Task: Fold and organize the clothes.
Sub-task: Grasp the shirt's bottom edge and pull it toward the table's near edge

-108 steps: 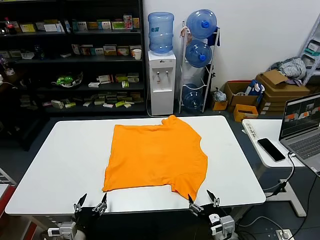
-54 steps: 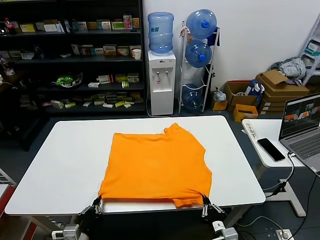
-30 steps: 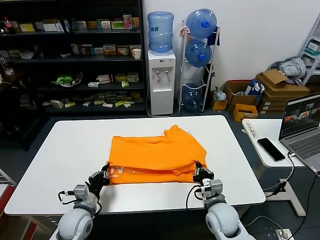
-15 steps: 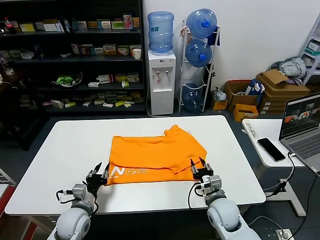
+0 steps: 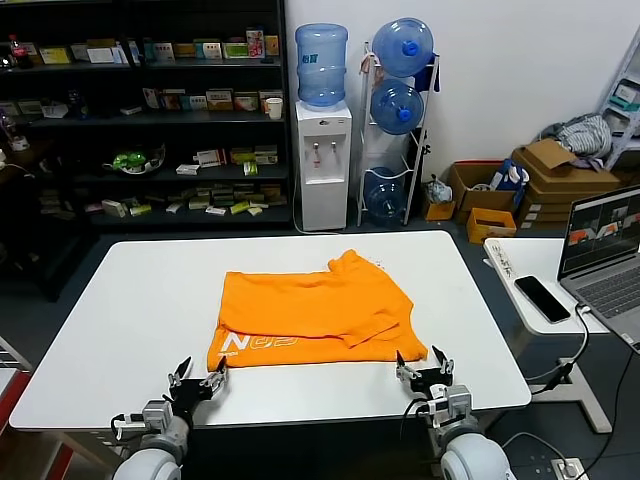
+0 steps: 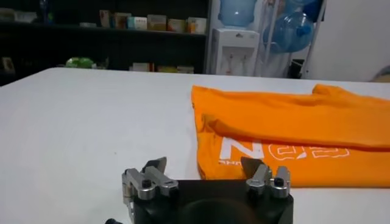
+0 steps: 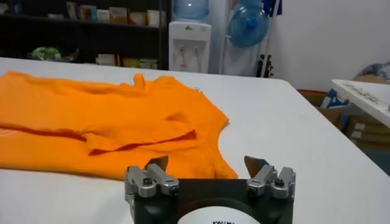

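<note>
The orange T-shirt (image 5: 313,314) lies on the white table (image 5: 120,330), folded over on itself with white lettering (image 5: 255,343) showing along its near flap. My left gripper (image 5: 197,379) is open and empty, hovering just short of the shirt's near left corner (image 6: 210,164). On the other side my right gripper (image 5: 425,367) is also open with nothing in it, close to the near right corner (image 7: 210,164). In the left wrist view the T-shirt (image 6: 286,128) lies ahead and to the right of my left gripper (image 6: 204,167). The right wrist view shows the T-shirt (image 7: 97,122) ahead of my right gripper (image 7: 206,165).
A side table on the right holds a phone (image 5: 542,298) and an open laptop (image 5: 606,255). Behind the table stand a water dispenser (image 5: 323,150), a rack of water bottles (image 5: 398,105), dark shelves (image 5: 150,120) and cardboard boxes (image 5: 545,180).
Both grippers carried the shirt's near hem up and over, let it go and drew back toward the table's front edge. The folded flap now lies flat with the lettering up.
</note>
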